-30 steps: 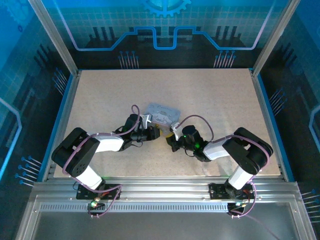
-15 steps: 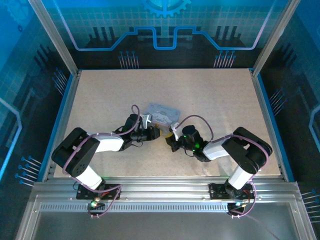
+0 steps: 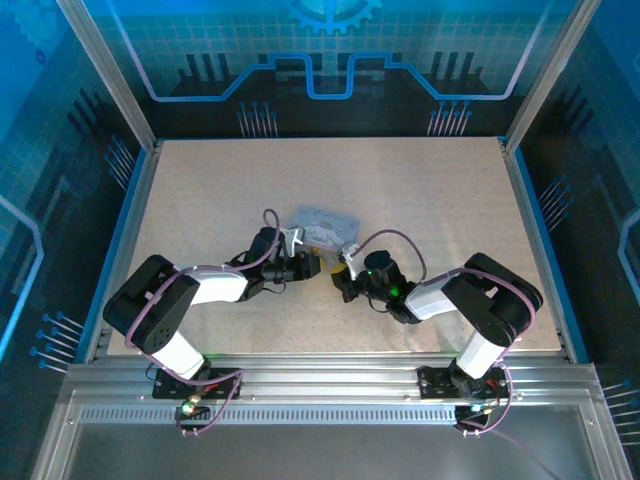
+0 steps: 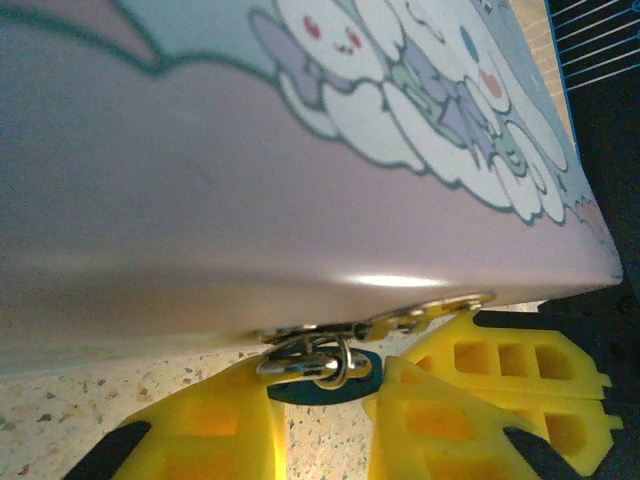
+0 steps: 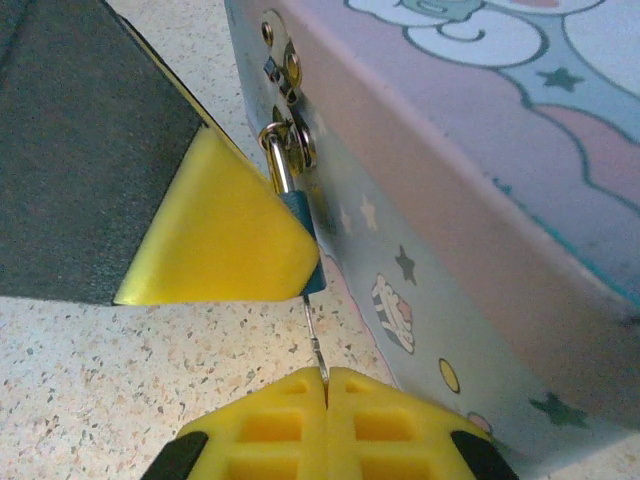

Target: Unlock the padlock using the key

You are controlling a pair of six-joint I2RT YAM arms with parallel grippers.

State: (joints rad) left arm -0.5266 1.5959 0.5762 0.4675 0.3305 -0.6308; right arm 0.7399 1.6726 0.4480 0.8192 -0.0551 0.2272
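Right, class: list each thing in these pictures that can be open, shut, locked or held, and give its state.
tin: lid shut, hasp fastened.
padlock: shackle closed, hanging through the hasp.
key: tip at the padlock's base.
left hand: shut on the padlock.
right hand: shut on the key.

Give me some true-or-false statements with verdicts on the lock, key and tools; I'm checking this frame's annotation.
1. The right tool is shut on the key. True.
2. The padlock lies loose, apart from the tin. False: it hangs from the tin.
3. The left tool grips the padlock. True.
4. The key rests on top of the tin. False: it points at the padlock's underside.
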